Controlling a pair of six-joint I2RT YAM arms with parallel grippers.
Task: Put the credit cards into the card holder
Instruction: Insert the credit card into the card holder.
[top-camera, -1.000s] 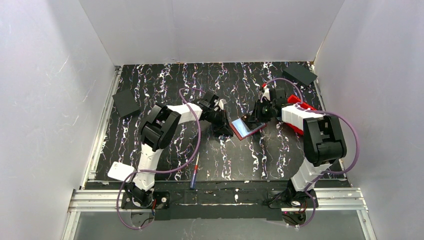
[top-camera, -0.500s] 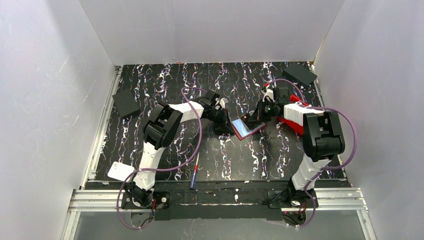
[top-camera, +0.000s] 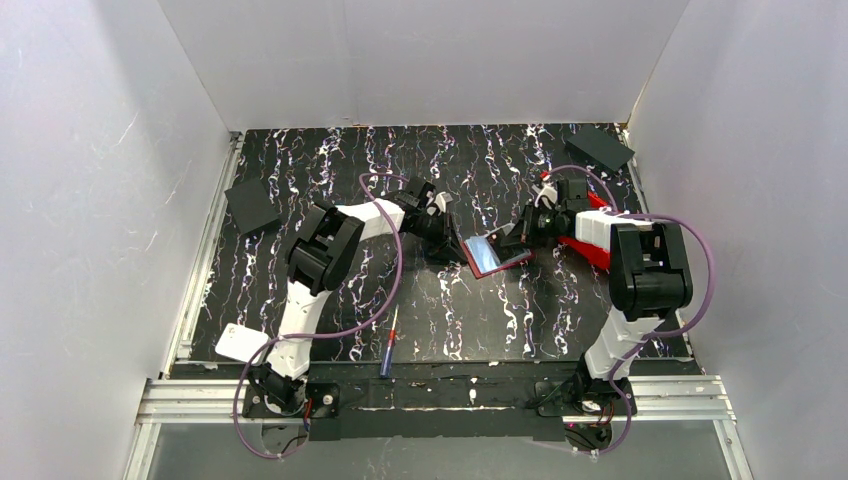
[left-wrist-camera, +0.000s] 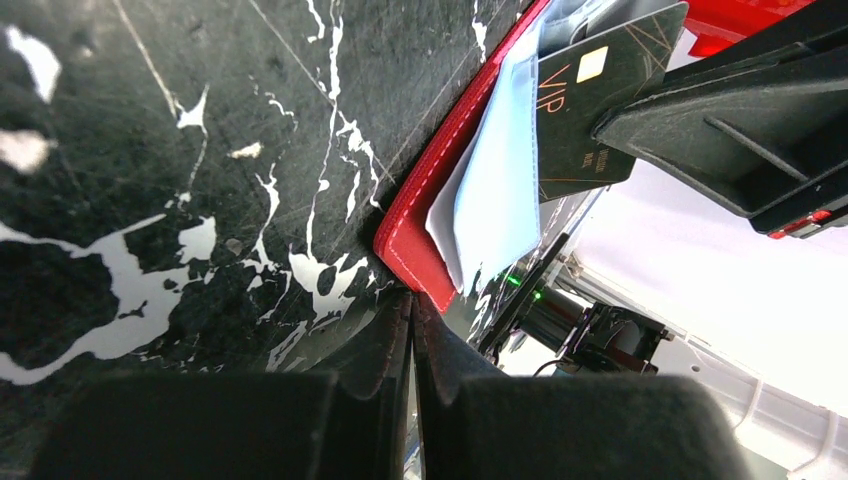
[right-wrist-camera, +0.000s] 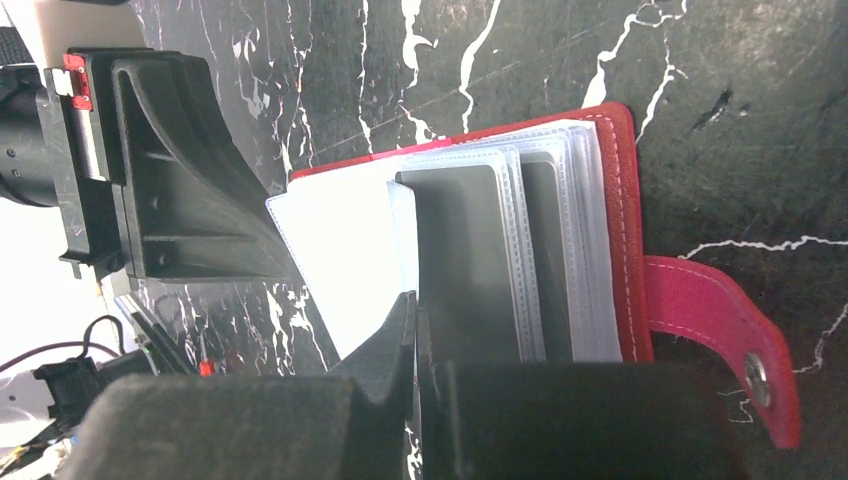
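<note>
Gaping open, card holder (top-camera: 497, 255) stretches left to right.

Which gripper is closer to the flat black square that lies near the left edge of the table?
Left. The left gripper is right of the flat black square, at the red card holder; the right gripper is further right, across the holder.

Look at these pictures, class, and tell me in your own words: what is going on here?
Two robot arms work on an open red card holder in the middle of the table. The left gripper is shut on a corner of its red cover, apparently steadying it. The right gripper pinches a dark card at the clear pockets; whether it is fully in cannot be told. A white card lies at the table's near left corner.
</note>
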